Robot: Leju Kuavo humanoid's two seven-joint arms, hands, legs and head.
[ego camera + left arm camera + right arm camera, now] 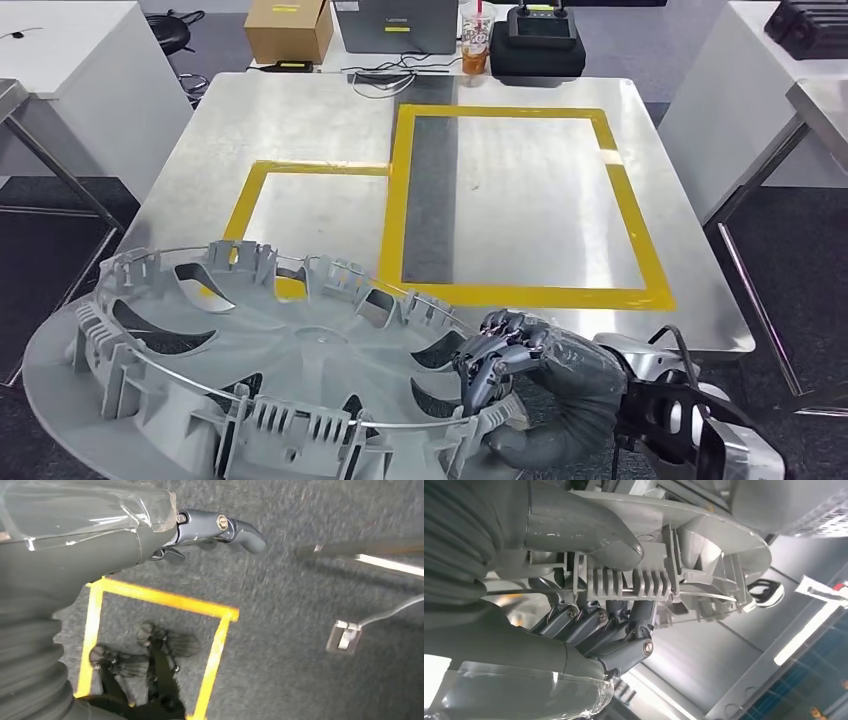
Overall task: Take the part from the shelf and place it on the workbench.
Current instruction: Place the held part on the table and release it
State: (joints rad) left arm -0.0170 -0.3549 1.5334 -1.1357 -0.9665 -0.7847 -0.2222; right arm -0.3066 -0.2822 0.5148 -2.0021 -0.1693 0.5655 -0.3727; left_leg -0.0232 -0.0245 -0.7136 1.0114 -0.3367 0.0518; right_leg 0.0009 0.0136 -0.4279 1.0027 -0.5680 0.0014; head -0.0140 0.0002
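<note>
A steel tabletop [300, 130] marked with yellow tape is lying ahead. The grey wheel cover [250, 370] is hanging over its near edge, with the right robot hand [505, 365] gripping its rim, fingers [624, 625] curling over it. The left robot hand [150, 535] is hanging over the floor, fingers partly curled around nothing.

bright, even overhead light; soft glare across the brushed silver metal workbench [300, 130] toward twelve o'clock. the dark grey carpet floor [310, 630] looks motion-blurred in the left wrist view.
</note>
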